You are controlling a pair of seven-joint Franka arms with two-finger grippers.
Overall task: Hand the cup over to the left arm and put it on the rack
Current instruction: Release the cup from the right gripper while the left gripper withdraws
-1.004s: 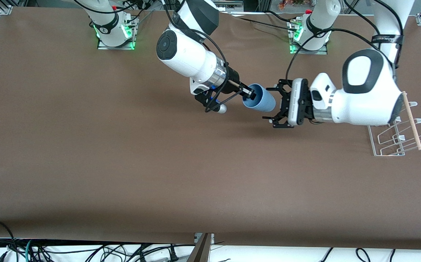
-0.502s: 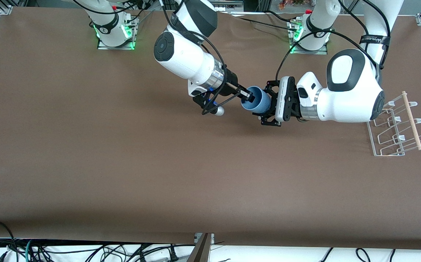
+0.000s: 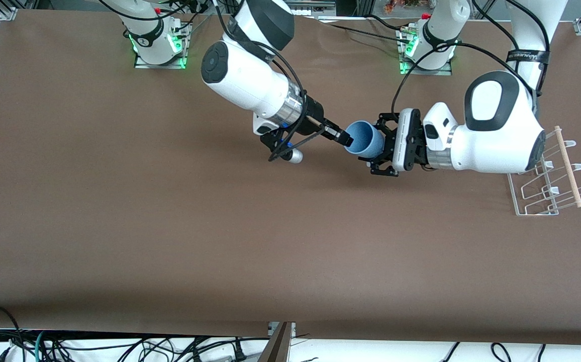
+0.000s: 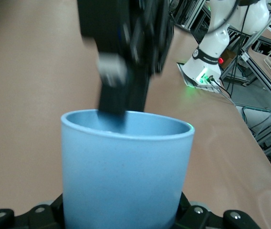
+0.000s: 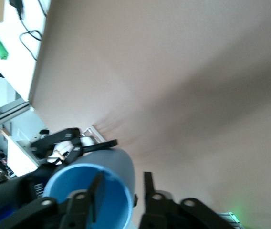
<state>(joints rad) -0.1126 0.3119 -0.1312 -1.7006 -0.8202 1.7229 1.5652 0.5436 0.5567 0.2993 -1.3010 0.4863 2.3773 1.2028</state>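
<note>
Front view: the cup, a light-blue tumbler, is held lying sideways in the air above the middle of the brown surface, its open mouth turned toward the right arm and its base toward the left arm. The left gripper is clamped on the cup's base end, with the cup's body filling the space between its black fingers in the left wrist view. The right gripper has let go: in the right wrist view its fingers straddle the rim with a gap on each side, one inside the mouth and one outside the wall. This arrangement suits a handover, since each gripper takes a different end of the cup and neither blocks the other. The rack, a white wire frame with a wooden rod, stands at the left arm's end of the surface, partly hidden by that arm.
</note>
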